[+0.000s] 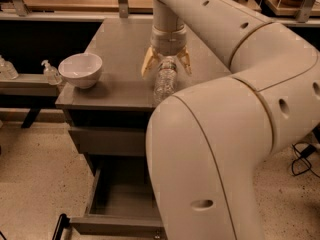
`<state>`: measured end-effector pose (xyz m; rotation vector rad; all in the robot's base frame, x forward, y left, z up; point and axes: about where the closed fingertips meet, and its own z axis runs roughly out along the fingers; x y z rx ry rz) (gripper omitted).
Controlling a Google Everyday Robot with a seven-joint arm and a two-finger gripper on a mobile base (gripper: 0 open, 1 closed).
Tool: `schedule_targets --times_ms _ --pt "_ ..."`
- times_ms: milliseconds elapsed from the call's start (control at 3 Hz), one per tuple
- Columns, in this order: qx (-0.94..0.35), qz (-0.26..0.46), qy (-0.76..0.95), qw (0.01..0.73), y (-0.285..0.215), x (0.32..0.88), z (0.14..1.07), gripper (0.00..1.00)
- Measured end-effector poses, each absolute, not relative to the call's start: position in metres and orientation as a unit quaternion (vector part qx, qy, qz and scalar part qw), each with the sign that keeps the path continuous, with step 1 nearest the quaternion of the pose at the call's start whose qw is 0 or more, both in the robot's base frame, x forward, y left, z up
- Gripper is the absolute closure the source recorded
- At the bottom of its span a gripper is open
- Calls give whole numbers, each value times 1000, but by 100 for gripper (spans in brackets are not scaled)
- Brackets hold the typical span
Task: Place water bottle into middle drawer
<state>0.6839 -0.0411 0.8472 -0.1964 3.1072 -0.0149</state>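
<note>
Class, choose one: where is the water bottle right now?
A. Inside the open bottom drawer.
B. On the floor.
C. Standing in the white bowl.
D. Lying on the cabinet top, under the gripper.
D: the water bottle lies on its side on the cabinet top, the open gripper straddling its far end, while the middle drawer below is pulled out with no bottle visible in it.

Lab | speckled floor, workbench, cables | hand above grey cabinet
</note>
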Motion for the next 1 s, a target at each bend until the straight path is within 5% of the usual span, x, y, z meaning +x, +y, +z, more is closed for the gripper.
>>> schedule_targets --times_ms 667,1000 --pt "-87 0 996 21 -43 673 846 68" --pt "-172 0 980 98 -56 663 888 98"
